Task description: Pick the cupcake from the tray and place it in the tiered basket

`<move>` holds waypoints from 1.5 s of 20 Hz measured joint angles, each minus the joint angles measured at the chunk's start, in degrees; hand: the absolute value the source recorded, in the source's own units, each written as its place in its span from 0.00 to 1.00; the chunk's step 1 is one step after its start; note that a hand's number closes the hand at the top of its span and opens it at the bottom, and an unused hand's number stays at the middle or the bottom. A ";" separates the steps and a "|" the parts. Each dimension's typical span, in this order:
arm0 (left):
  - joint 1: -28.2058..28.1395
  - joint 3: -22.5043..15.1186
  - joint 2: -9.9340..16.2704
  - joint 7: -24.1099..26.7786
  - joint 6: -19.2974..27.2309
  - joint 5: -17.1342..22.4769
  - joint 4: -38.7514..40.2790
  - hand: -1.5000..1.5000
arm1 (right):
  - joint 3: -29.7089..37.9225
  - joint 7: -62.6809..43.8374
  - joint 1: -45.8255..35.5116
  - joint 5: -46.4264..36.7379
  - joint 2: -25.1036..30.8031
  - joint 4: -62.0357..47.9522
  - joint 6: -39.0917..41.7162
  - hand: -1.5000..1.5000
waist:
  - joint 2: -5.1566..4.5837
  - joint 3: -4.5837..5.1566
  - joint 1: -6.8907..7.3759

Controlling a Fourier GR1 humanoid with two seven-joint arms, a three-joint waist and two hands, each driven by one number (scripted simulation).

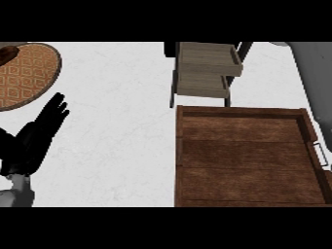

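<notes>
Wooden tray bare | cupcake unseen | left hand fingers straight, together

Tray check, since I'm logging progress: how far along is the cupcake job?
Done: nothing confirmed; the tiered basket shows no cupcake. In hand: the tray looks bare too, and the right arm lies along its right edge, so a grasp may be under way but is hidden. The left hand rests open at lower left. Left: placing the cupcake in the basket.
</notes>
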State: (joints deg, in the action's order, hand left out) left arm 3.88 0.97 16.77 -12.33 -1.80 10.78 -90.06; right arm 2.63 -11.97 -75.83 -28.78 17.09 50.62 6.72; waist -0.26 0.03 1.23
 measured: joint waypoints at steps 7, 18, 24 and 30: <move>0.53 -0.19 -1.11 -0.30 0.34 -1.41 -0.10 0.50 | 1.07 3.52 -3.62 -1.61 -2.08 -7.04 -3.94 0.00 | -0.01 0.01 -0.01; 0.86 0.85 -1.21 0.27 -0.70 -1.45 1.12 0.50 | 12.97 0.19 -7.83 8.50 -3.06 -10.31 -7.45 0.00 | 0.05 -0.01 -0.34; 1.14 0.81 -1.74 0.16 -0.39 -1.98 1.28 0.50 | 20.96 -0.88 -8.67 14.99 1.23 -11.31 -9.32 0.00 | 0.03 -0.03 -0.44; 1.68 0.59 -2.27 -0.31 -0.06 -2.51 0.88 0.50 | 25.92 -0.41 -9.11 17.22 10.07 -14.30 -10.46 0.00 | -0.14 -0.02 -0.25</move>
State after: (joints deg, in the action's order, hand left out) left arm 5.56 1.56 14.50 -12.64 -1.86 8.27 -89.19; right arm 28.55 -12.38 -84.94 -11.55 27.15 36.32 -3.74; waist -0.39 0.01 0.98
